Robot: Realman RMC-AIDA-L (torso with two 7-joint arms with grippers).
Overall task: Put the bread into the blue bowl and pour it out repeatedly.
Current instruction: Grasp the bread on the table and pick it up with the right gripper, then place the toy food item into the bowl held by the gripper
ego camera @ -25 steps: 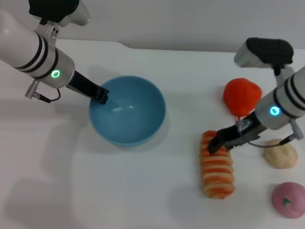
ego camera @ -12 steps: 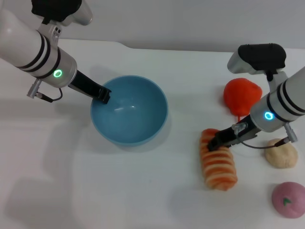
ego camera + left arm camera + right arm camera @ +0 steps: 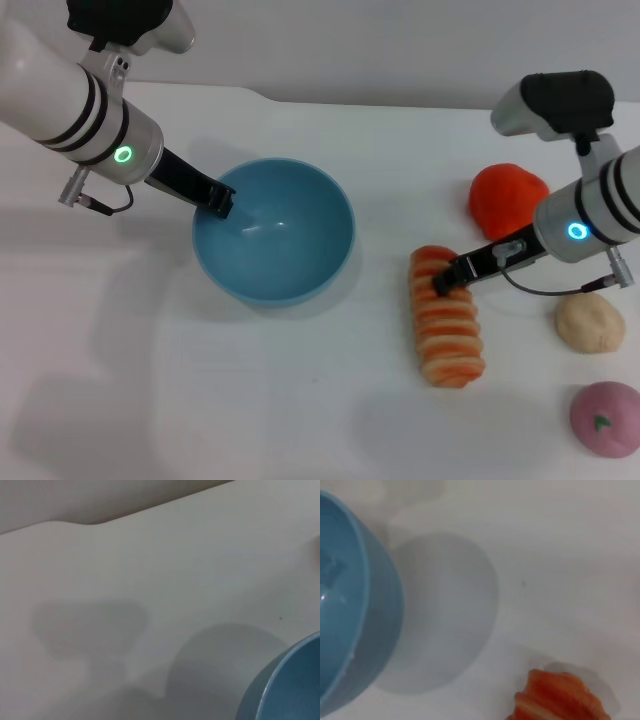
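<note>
The light blue bowl (image 3: pixel 285 250) stands upright and empty left of the middle of the white table. My left gripper (image 3: pixel 218 203) is shut on its left rim. The bread (image 3: pixel 447 330), a long orange and cream striped loaf, lies on the table to the right of the bowl. My right gripper (image 3: pixel 443 283) is closing on the loaf's far end, coming in from the right. In the right wrist view the bowl (image 3: pixel 350 615) shows with one end of the bread (image 3: pixel 560 697). The left wrist view shows a part of the bowl's rim (image 3: pixel 290 680).
A red-orange fruit (image 3: pixel 508 198) lies behind the bread at the right. A small beige bun (image 3: pixel 590 322) and a pink round piece (image 3: pixel 605 418) lie at the right front. The table's back edge runs behind the bowl.
My right gripper has drawn the bread's far end to the left and away from me, and the loaf has shifted a little toward the bowl. The bowl has slid slightly right with my left gripper.
</note>
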